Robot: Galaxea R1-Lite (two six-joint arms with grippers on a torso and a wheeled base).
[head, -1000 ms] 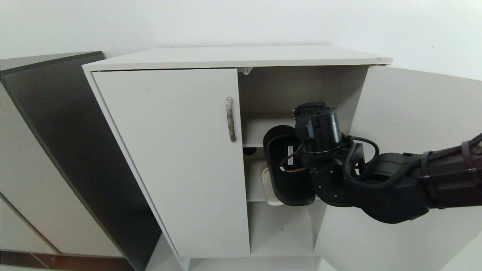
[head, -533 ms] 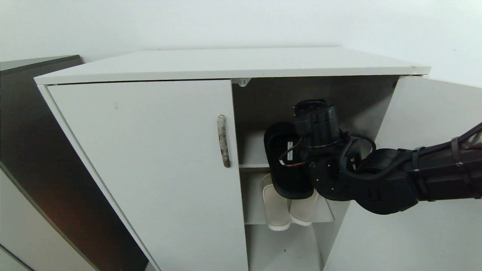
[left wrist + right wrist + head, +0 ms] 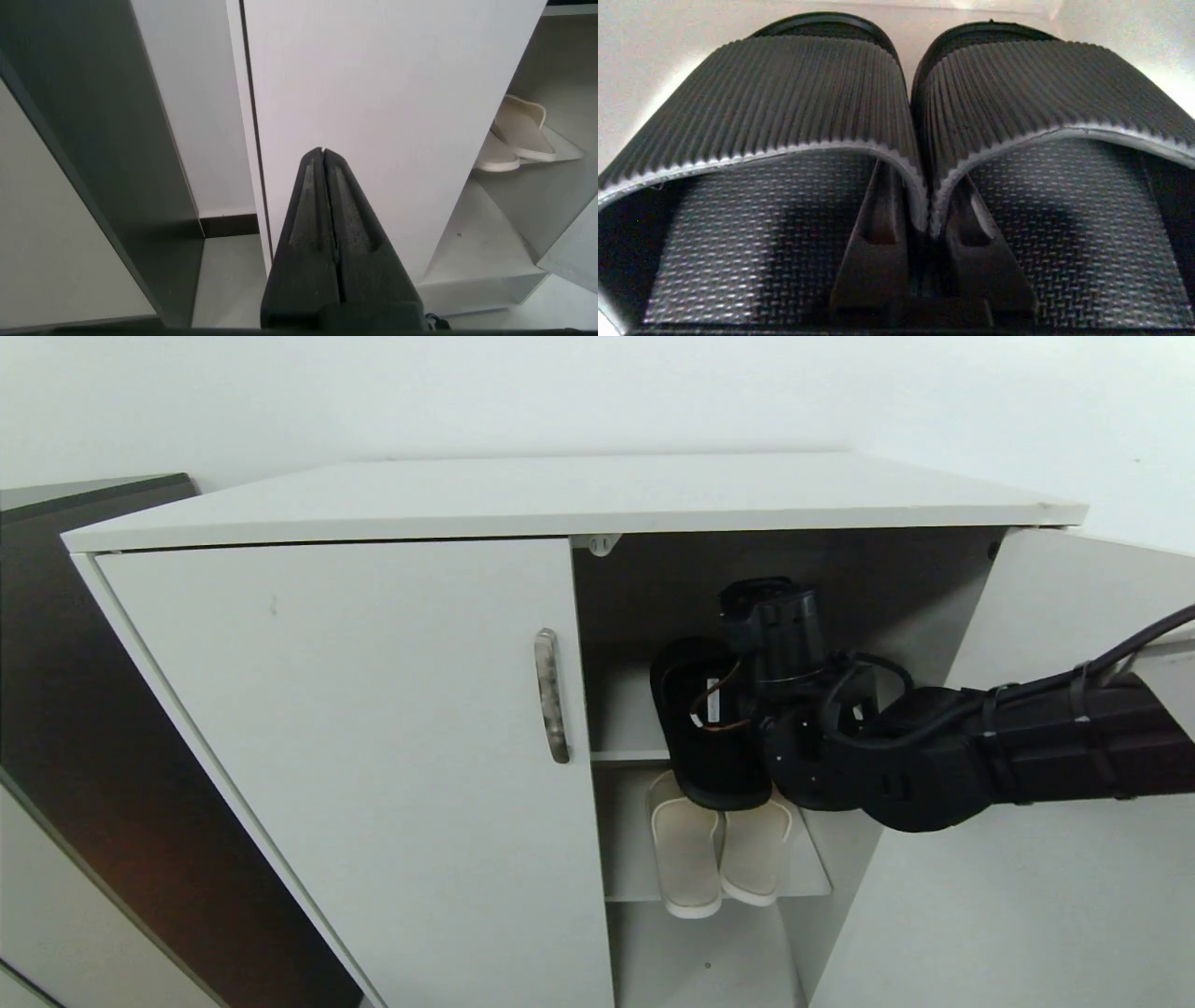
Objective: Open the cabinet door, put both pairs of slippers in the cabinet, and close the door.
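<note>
- Black left gripper [image 3: 322, 159], fingers pressed together and empty, hangs before the closed left door [image 3: 374, 112].
- Right gripper [image 3: 924, 229] pinches the black slippers [image 3: 709, 728] at the upper shelf's [image 3: 616, 756] opening.
- White slippers [image 3: 714, 849] lie shelved below; placing the black pair and closing the right door [image 3: 1027, 756] remain.

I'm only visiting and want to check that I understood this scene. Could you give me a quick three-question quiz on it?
1. True or false: the white slippers already lie inside the cabinet.
2. What does the right gripper hold? A) the black slippers B) a door handle C) nothing
3. Fill in: the left gripper has its fingers ____ (open or shut).

Key: 1 true; 2 A; 3 shut.
</note>
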